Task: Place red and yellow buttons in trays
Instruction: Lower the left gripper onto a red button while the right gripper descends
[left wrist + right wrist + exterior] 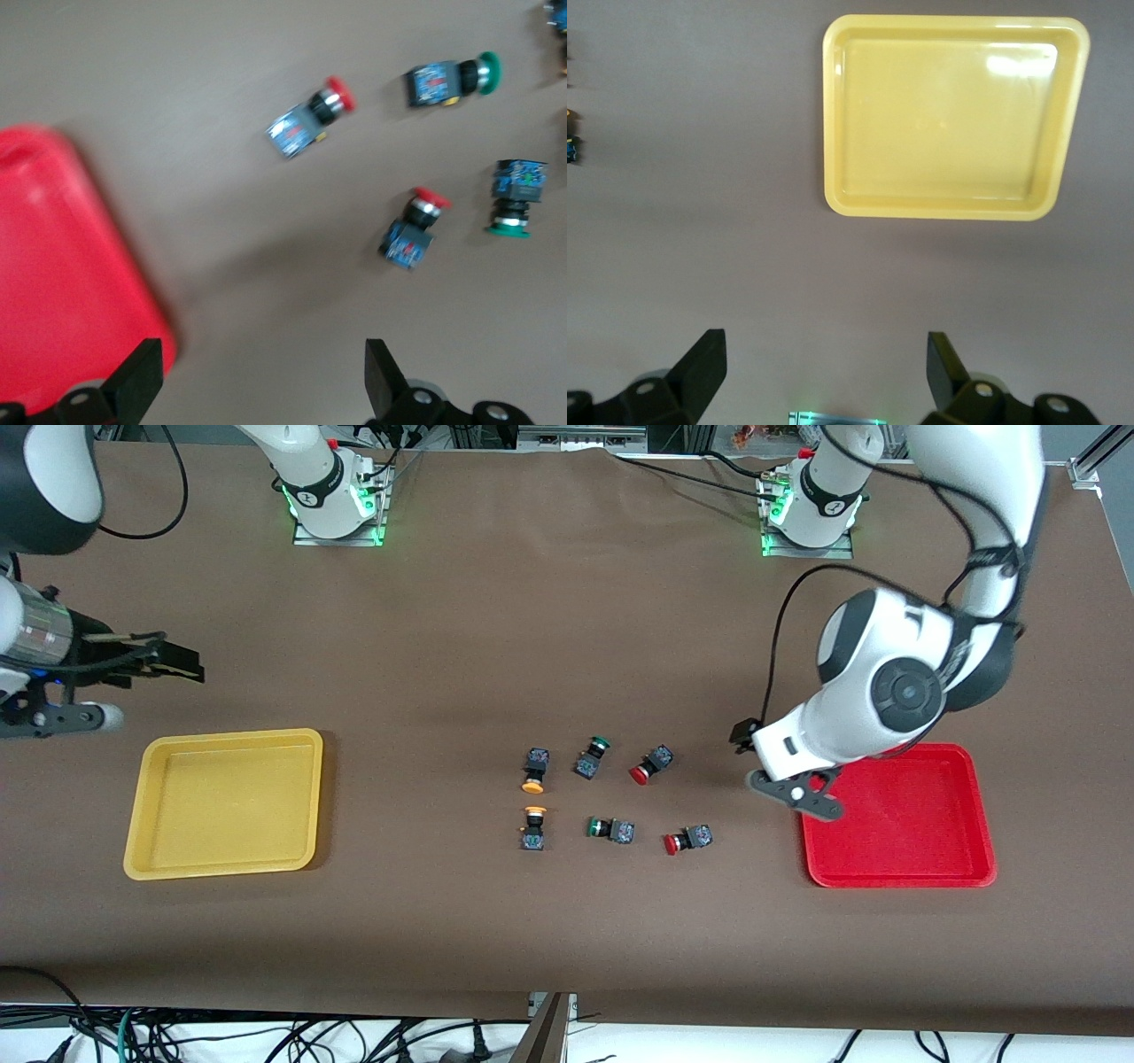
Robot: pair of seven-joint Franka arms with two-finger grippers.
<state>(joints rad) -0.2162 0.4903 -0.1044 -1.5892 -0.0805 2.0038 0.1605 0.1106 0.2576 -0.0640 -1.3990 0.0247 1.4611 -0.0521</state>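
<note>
Two red buttons and two yellow buttons lie on the table's middle, between the trays. The yellow tray lies toward the right arm's end and the red tray toward the left arm's end; both hold nothing. My left gripper is open and empty, above the table at the red tray's rim. Its view shows both red buttons. My right gripper is open and empty in the air beside the yellow tray. It shows in its own view.
Two green-capped buttons lie among the red and yellow ones; they also show in the left wrist view. The arm bases stand along the table's edge farthest from the front camera. Brown table surface lies all round.
</note>
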